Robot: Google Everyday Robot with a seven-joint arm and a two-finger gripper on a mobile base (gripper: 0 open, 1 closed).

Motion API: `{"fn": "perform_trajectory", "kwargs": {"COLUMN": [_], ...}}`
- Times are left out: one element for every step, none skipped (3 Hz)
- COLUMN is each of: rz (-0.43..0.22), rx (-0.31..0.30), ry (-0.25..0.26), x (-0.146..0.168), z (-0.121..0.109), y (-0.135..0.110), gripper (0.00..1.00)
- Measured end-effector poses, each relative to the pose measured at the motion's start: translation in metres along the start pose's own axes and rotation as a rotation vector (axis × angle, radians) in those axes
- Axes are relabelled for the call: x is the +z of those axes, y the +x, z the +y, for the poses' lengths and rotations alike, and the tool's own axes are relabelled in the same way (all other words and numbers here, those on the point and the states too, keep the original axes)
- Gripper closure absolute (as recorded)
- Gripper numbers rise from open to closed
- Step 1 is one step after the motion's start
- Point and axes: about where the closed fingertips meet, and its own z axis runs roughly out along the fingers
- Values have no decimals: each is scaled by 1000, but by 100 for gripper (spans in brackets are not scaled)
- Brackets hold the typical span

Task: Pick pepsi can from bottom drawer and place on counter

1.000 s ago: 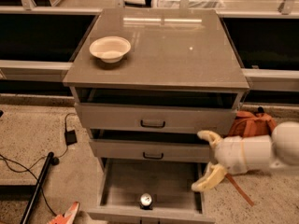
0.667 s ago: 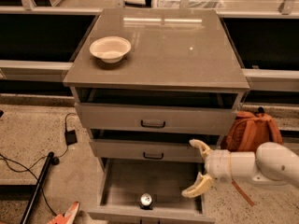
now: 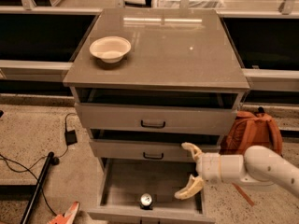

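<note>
The pepsi can [image 3: 146, 200] stands upright near the front wall of the open bottom drawer [image 3: 122, 175], its silver top facing up. My gripper [image 3: 188, 171] is open, its cream fingers spread wide, hovering over the drawer's right side, to the right of the can and apart from it. The white arm [image 3: 252, 167] comes in from the right. The counter [image 3: 177, 50] is the glossy grey-brown top of the cabinet.
A white bowl [image 3: 110, 48] sits on the counter's left side. The two upper drawers [image 3: 153, 123] with black handles are slightly ajar. An orange backpack [image 3: 252, 129] stands right of the cabinet. Black cables [image 3: 56, 158] and a pole lie on the floor at left.
My gripper and arm have moved left and down, from beside the cabinet's right edge to over the open bottom drawer, closer to the can. The fingers stay spread.
</note>
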Motion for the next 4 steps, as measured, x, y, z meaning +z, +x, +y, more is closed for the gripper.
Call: {"fn": "perform_trajectory", "kwargs": {"rz": [-12, 60, 97, 97], "rx": [-87, -200, -212, -212], "ry": [-37, -29, 43, 43], "x": [60, 107, 110, 110], "z": [35, 57, 39, 39], "y": [40, 86, 95, 95], "gripper": [0, 0, 0, 0]}}
